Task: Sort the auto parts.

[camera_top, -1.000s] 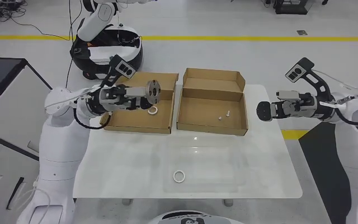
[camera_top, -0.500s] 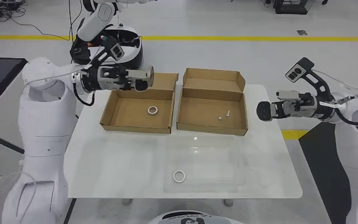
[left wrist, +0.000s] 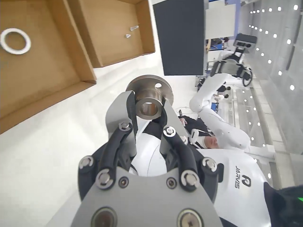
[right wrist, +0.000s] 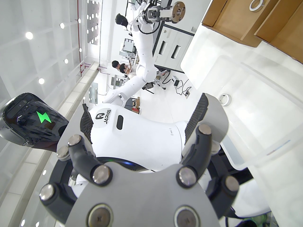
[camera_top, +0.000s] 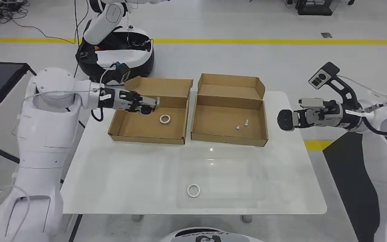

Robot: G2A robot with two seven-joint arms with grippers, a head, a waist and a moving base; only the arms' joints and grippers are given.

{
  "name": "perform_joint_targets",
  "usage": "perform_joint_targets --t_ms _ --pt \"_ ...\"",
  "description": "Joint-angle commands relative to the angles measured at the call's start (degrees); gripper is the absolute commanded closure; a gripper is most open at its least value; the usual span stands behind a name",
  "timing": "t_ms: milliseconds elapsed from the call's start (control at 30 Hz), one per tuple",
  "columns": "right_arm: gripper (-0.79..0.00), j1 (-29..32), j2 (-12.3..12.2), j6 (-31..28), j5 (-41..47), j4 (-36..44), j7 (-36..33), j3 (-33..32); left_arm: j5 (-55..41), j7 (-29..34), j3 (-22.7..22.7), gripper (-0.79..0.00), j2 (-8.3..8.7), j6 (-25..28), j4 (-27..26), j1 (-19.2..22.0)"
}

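Observation:
My left gripper (camera_top: 148, 105) (left wrist: 148, 106) is shut on a metal flange (left wrist: 148, 95) (right wrist: 178, 11) and hangs over the left part of the left cardboard box (camera_top: 118, 124). One white ring (camera_top: 164, 119) (left wrist: 15, 41) (right wrist: 256, 4) lies on that box's floor. Small bolts (camera_top: 242, 126) (left wrist: 131, 31) lie in the right cardboard box (camera_top: 205, 121). Another white ring (camera_top: 193, 190) (right wrist: 224, 99) rests in a clear tray (camera_top: 230, 184) at the table's front. My right gripper (camera_top: 283, 119) (right wrist: 142, 119) stands open and holds nothing, over the table's right edge.
The two boxes sit side by side at the back of the white table (camera_top: 121, 187), their flaps raised. Another robot's base (camera_top: 115, 57) stands on the floor behind the left box. A yellow line (camera_top: 242, 41) runs across the floor.
My left gripper, still holding the flange, rose toward the left box's back edge, then came down and back over the box's left part. The right arm has kept still.

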State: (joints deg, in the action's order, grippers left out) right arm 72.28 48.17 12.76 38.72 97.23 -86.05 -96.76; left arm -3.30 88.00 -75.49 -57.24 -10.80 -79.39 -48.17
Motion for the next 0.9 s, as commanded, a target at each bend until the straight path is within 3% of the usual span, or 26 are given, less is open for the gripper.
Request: perform_joint_targets --t_ms 0,167,333,633,867 --pt "-0.785 0.0 0.0 0.0 0.0 0.0 0.0 0.0 2.4 0.0 1.1 0.0 0.87 0.5 0.6 0.4" --pt "-0.785 0.0 0.0 0.0 0.0 0.0 0.0 0.0 6.6 0.0 3.6 0.0 2.64 1.8 2.8 2.6" --pt "-0.785 0.0 0.0 0.0 0.0 0.0 0.0 0.0 11.2 0.0 6.4 0.0 3.06 3.2 4.5 5.6" --pt "-0.785 0.0 0.0 0.0 0.0 0.0 0.0 0.0 16.4 -2.2 15.7 0.0 1.13 6.2 9.1 12.3" --pt "-0.785 0.0 0.0 0.0 0.0 0.0 0.0 0.0 21.2 -4.4 23.4 0.0 -1.1 9.2 15.7 17.2"
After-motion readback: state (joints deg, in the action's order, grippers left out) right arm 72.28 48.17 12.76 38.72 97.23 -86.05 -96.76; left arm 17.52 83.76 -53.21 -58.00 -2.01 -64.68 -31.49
